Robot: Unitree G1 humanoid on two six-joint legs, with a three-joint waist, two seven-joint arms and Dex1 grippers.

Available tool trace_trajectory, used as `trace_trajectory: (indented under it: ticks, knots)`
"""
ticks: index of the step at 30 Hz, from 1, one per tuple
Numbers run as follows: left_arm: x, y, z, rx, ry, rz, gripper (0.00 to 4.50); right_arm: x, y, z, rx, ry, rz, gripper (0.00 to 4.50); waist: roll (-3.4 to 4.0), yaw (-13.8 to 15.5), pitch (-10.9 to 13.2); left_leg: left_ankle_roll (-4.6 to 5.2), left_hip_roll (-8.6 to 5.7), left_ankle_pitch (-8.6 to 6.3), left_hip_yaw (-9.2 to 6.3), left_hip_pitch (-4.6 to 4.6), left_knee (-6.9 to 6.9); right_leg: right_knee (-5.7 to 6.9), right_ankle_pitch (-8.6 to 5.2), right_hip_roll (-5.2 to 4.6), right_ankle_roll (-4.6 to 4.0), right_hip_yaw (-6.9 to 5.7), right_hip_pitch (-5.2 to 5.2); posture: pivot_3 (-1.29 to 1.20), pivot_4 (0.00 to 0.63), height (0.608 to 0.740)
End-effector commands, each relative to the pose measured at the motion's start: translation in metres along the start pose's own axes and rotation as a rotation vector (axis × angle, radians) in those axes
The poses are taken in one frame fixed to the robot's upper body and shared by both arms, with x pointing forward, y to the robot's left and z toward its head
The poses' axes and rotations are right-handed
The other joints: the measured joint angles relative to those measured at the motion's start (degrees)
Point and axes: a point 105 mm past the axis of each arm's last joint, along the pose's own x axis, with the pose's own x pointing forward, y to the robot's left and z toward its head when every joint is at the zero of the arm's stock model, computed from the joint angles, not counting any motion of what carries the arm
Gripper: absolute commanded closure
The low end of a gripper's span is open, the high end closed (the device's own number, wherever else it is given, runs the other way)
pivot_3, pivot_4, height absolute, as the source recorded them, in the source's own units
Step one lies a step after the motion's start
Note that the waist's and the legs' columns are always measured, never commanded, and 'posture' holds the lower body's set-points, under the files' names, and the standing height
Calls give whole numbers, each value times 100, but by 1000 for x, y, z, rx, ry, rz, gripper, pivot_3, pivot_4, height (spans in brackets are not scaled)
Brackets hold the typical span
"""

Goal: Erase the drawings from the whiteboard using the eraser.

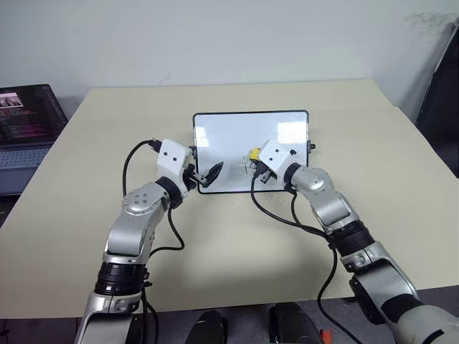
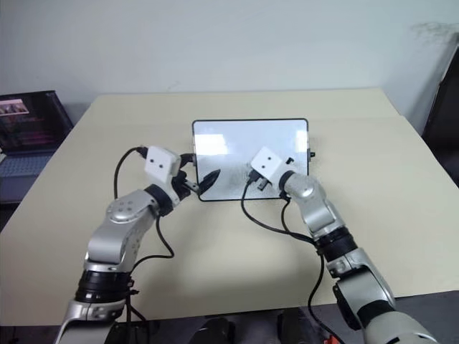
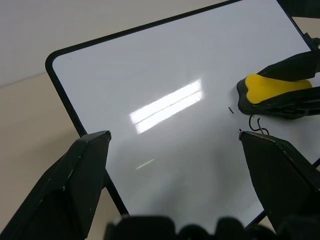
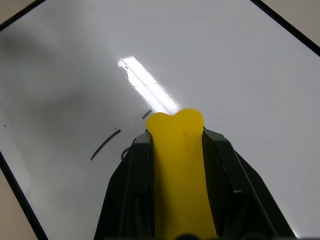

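The right gripper (image 4: 177,165) is clamping the eraser (image 4: 180,170) tight between its 2 black fingers, a smooth yellow oblong block with a notched tip and a dark underside, pressing onto the near right part of the whiteboard (image 1: 237,136). The left gripper (image 3: 175,165) is standing wide open with nothing between its jaws, straddling the board's near left corner, perhaps to steady it. The wiping step looks well under way: of the drawings (image 4: 106,144), just a few thin black marker strokes are showing beside the eraser's tip. The next move likely calls for sweeping the block over those strokes while keeping it flat. The board is glossy white, black-framed, round-cornered, propped up on the matte beige table (image 1: 215,251).
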Motion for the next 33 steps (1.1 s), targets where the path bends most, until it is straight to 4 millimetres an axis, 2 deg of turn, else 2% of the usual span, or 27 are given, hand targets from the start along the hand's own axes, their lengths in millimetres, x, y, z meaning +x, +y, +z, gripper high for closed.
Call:
trace_trajectory:
  ticks: [1, 7, 12, 24, 29, 33]
  knots:
    - [-4, 3, 14, 38, -45, 14, 0, 8, 4, 12, -13, -21, 11, 3504, 0, -8, 0, 0, 0, 0, 0, 0, 0, 0, 0, 0, 0, 0, 0, 0, 150, 740]
    - [-7, 4, 14, 34, -42, 28, 0, 17, 13, 26, -4, -54, 27, 3504, 1, -21, 0, 0, 0, 0, -1, -1, -2, 1, 0, 0, 0, 0, -3, 0, 150, 740]
    - [-7, 4, 13, 31, -41, 32, 0, 19, 13, 27, -6, -56, 27, 3504, 1, -18, 1, 0, -1, 0, -3, -4, -2, 0, 0, 0, 0, -1, -6, 0, 150, 740]
    - [-3, 2, 12, 26, -39, 22, 0, 3, -15, -5, -56, 26, -29, 3504, 1, 65, 0, 0, -4, 0, -6, -6, -1, 0, 0, -1, 0, -4, -5, 0, 150, 740]
    - [-1, 1, 12, 26, -41, 13, 0, -13, -29, -26, -73, 81, -55, 3504, -1, 148, 0, 0, -8, 0, -10, -6, 0, -1, 0, -1, 0, -10, 1, 0, 150, 740]
    - [-1, 2, 12, 28, -39, 12, 0, -20, -34, -36, -73, 107, -71, 3504, -2, 153, -1, 0, -13, 0, -15, -5, 1, -4, 0, -1, 1, -10, 8, 0, 150, 740]
